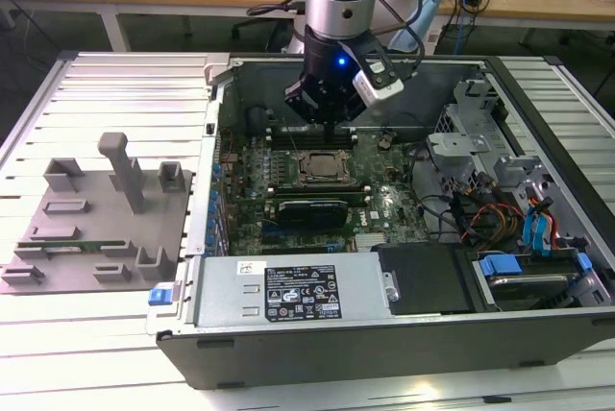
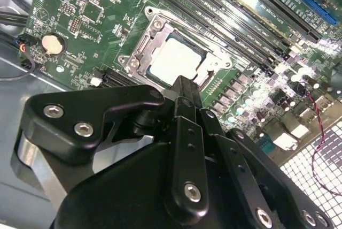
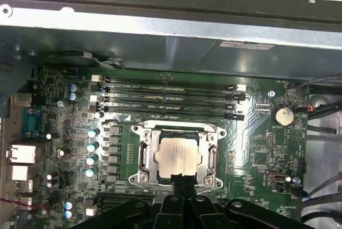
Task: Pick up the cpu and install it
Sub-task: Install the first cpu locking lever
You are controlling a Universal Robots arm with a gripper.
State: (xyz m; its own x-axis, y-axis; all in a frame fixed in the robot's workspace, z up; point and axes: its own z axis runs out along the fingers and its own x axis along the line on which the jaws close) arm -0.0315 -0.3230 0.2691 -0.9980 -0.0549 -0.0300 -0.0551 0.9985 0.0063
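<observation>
Cpu (image 3: 175,156) already lay seated in the socket (image 3: 176,157); the hand (image 2: 184,87), fingers together and empty, hovered just above it.

The cpu (image 3: 175,155) lies in the socket (image 3: 206,160), memory slots (image 3: 171,100) just beside.

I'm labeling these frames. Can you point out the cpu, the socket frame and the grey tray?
cpu (image 3: 177,156): first wrist view, middle of its silvery top.
socket frame (image 3: 144,157): first wrist view, metal side rail.
grey tray (image 1: 86,238): exterior view, bare flat part.
</observation>
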